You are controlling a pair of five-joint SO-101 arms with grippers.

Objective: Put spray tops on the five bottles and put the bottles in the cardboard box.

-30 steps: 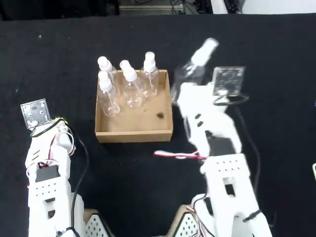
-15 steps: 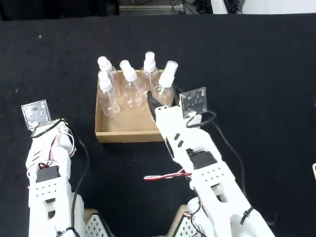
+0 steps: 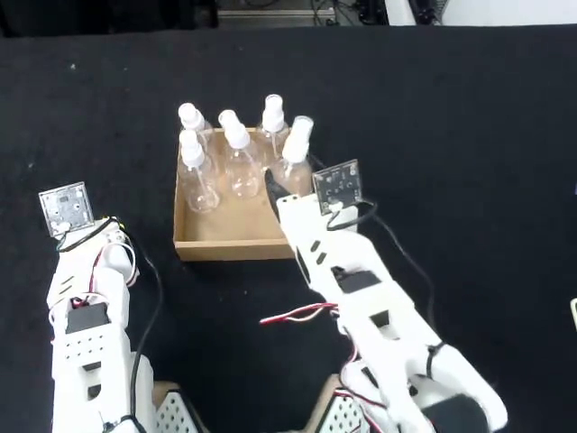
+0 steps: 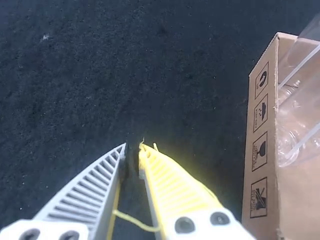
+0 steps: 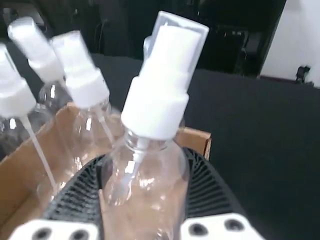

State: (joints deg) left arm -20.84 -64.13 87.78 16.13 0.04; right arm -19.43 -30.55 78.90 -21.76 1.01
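Black cloth table (image 3: 469, 135) all round, box (image 3: 243, 245) in the middle w/ four bottles (image 3: 236, 161) standing along its far side, tops on. My right gripper (image 5: 146, 167) is clamped on the fifth bottle (image 5: 145, 195), jaws round its body just under the shoulder. That leaves the top (image 5: 161, 85) free and the bottle hangs near upright. The grip is low enough to steady it and high enough that my fingers needn't go deep btwn the neighbours.

From above, the bottle sits over the box's far right corner, just beside the nearest of the four. That's the one gap left in the row, prob. why it's held there. Can't tell whether its base is on the box floor yet, b/c my arm hides that.

My left gripper (image 4: 132, 150) is out of it: jaws pinched nearly together, nothing btwn them, pointing at bare cloth just outside the box's left wall. Parked there, it's clear of the right arm's reach.

As I judge it, the task is nearly done, w/ the last bottle at the placing step. Next calls for lowering till the base seats. Then I'd open w/o nudging the neighbour, since the fit is tight and such light bottles prob. tip easily.
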